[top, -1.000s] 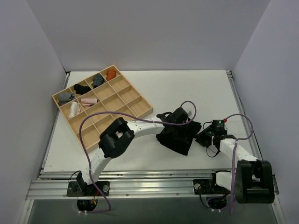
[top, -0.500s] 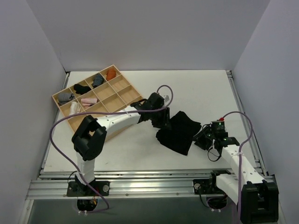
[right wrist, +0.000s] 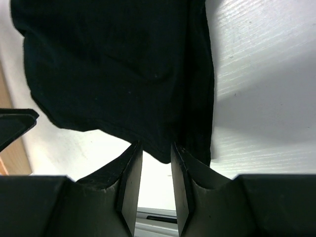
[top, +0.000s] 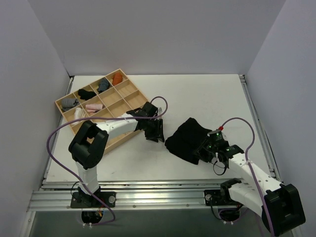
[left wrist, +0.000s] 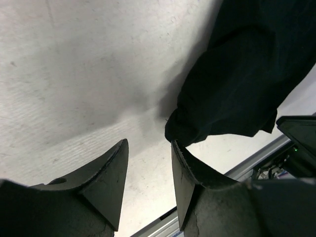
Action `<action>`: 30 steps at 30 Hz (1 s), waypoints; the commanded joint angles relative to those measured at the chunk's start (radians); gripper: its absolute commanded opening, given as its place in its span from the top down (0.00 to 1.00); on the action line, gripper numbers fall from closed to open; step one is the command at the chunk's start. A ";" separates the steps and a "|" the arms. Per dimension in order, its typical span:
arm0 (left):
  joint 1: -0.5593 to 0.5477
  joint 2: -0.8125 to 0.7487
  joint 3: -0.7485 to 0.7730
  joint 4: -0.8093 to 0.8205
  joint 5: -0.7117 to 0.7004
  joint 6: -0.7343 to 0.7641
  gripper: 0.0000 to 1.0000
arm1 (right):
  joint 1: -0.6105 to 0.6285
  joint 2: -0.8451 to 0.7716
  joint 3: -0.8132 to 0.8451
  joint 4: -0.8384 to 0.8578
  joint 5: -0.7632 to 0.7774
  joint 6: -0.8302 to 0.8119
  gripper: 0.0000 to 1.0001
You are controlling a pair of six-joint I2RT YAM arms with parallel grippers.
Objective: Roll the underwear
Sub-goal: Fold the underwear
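Note:
The underwear (top: 186, 138) lies as a black folded heap on the white table, right of centre. My left gripper (top: 154, 129) is just to its left, open and empty. In the left wrist view my left gripper (left wrist: 149, 141) shows bare table between its fingers, and the underwear (left wrist: 237, 84) lies up and to the right, its edge at one fingertip. My right gripper (top: 207, 148) is at the heap's near right edge. In the right wrist view my right gripper (right wrist: 155, 144) is open, and the hem of the underwear (right wrist: 118, 64) dips between the fingertips, unpinched.
A wooden compartment tray (top: 129, 89) sits at the back left, with small rolled bundles in its far cells: orange (top: 117, 78), grey (top: 103, 85), black (top: 86, 93), pink (top: 93, 106). My left forearm lies across the tray's near corner. A metal rail (top: 158, 185) runs along the table's near edge.
My left gripper has let go of the underwear, opened and drawn back to the left. My right gripper has moved left up to the heap's near edge.

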State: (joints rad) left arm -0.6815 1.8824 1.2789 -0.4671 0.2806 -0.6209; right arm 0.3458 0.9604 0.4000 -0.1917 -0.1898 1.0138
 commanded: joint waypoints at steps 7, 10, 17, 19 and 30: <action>-0.003 0.027 -0.038 0.108 0.080 -0.028 0.52 | 0.081 0.057 0.023 -0.060 0.131 0.060 0.75; -0.003 0.004 -0.056 0.133 0.062 -0.039 0.52 | 0.091 0.057 0.007 -0.058 0.136 0.068 0.75; -0.003 -0.014 -0.041 0.212 0.069 -0.062 0.50 | 0.093 0.106 0.000 -0.014 0.147 0.066 0.75; -0.003 0.003 -0.018 0.216 0.083 -0.065 0.50 | 0.091 0.129 0.000 -0.002 0.144 0.068 0.74; -0.012 0.024 -0.090 0.317 0.147 -0.120 0.69 | 0.093 0.181 0.028 0.022 0.135 0.072 0.79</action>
State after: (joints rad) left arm -0.6880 1.9182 1.2182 -0.2226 0.3908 -0.7204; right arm 0.4332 1.1244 0.4049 -0.1387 -0.0853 1.0756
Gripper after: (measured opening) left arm 0.328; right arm 0.209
